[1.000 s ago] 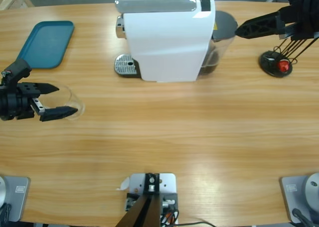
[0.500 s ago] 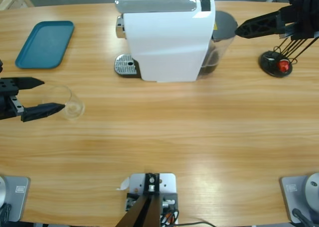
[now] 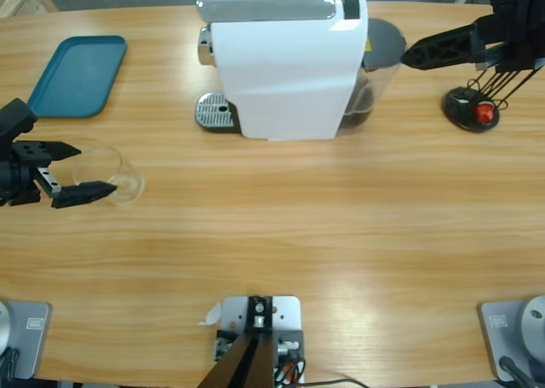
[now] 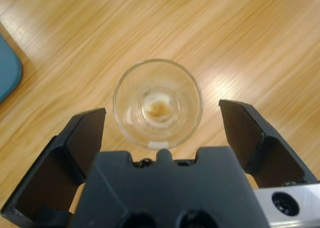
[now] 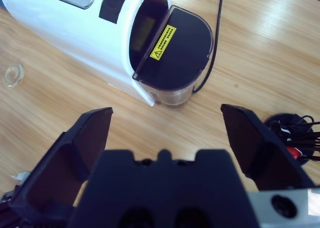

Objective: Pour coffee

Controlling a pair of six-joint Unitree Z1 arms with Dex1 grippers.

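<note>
Overhead view; wrist views downward, tabletop [image 3: 281,218] shared

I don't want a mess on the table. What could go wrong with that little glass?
The left gripper is open with its jaws on either side of the clear glass, not gripping it. A crooked close might knock the glass over. Only a brownish trace shows at the bottom, so a spill would likely be small.

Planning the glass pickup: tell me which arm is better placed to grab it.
Left. Its gripper has open jaws on either side of the glass. The right gripper hovers far off by the machine's tank.
</note>
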